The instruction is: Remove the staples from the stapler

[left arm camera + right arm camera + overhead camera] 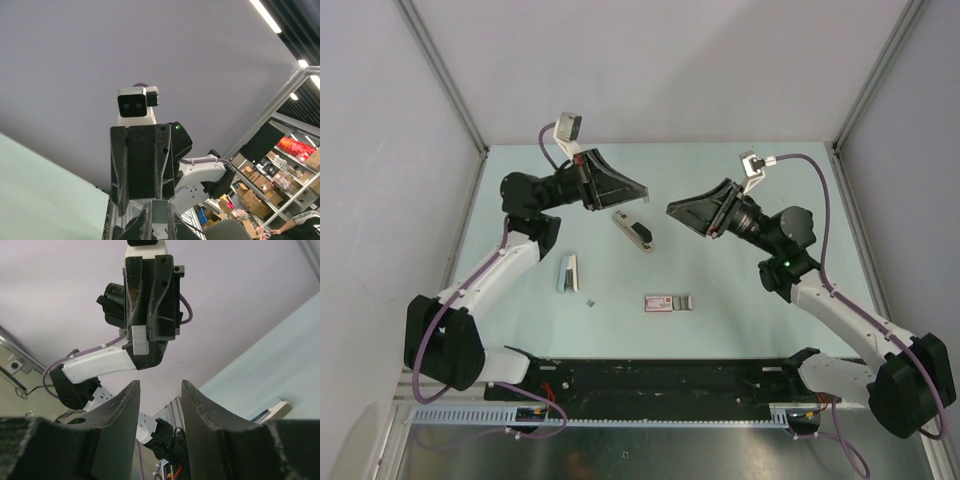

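Right gripper (160, 385) is hanging with its jaws spread and nothing between them. I am watching it point across at the left gripper (642, 190), both of them raised above the table (750, 320). The left jaws are pressing nearly together on a small pale piece (140, 339) at their tips, and I cannot tell what it is. The stapler (634, 231) is lying on the table below the gap between the two grippers, at a slant, touched by neither. A light-blue and white object is lying to its left, beside the left forearm, with a tiny fragment (590, 300) just nearer me. A box (668, 302), pink and grey, is sitting closer to the bases, apart from both.
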`<action>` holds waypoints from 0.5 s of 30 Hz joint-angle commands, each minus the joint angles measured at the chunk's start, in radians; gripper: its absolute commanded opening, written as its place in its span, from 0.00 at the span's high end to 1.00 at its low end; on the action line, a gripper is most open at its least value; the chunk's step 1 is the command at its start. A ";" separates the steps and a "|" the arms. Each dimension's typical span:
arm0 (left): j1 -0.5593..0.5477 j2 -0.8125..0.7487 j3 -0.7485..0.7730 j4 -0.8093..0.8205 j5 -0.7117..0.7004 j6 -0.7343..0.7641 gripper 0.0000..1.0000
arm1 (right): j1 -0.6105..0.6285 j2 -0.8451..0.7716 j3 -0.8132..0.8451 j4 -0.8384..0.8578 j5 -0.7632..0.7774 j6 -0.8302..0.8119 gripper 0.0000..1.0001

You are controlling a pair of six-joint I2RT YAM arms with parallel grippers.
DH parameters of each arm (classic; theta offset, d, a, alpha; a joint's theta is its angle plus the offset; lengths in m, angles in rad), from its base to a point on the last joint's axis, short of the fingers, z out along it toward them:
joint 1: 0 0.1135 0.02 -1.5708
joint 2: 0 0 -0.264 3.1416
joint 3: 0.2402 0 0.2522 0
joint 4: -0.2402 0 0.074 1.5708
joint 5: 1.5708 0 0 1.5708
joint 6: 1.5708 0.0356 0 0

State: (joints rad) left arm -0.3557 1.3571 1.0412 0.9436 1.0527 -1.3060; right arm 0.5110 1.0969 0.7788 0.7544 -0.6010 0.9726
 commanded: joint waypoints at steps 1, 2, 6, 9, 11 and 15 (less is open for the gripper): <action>-0.022 -0.036 -0.040 0.078 -0.036 -0.011 0.82 | 0.040 0.039 0.058 0.077 -0.003 0.016 0.56; -0.024 -0.037 -0.048 0.078 -0.038 -0.004 0.82 | 0.047 0.047 0.062 0.079 -0.003 0.017 0.56; -0.027 -0.039 -0.068 0.076 -0.040 0.019 0.82 | 0.070 0.067 0.077 0.081 0.006 0.013 0.54; -0.028 -0.039 -0.077 0.071 -0.041 0.033 0.81 | 0.083 0.076 0.081 0.080 0.013 0.008 0.52; -0.029 -0.039 -0.081 0.066 -0.042 0.040 0.81 | 0.092 0.080 0.085 0.071 0.021 0.000 0.51; -0.034 -0.040 -0.085 0.053 -0.042 0.055 0.81 | 0.110 0.087 0.099 0.044 0.040 -0.026 0.50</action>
State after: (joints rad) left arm -0.3782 1.3472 0.9611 0.9703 1.0233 -1.2881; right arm 0.6029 1.1755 0.8227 0.7773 -0.5838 0.9722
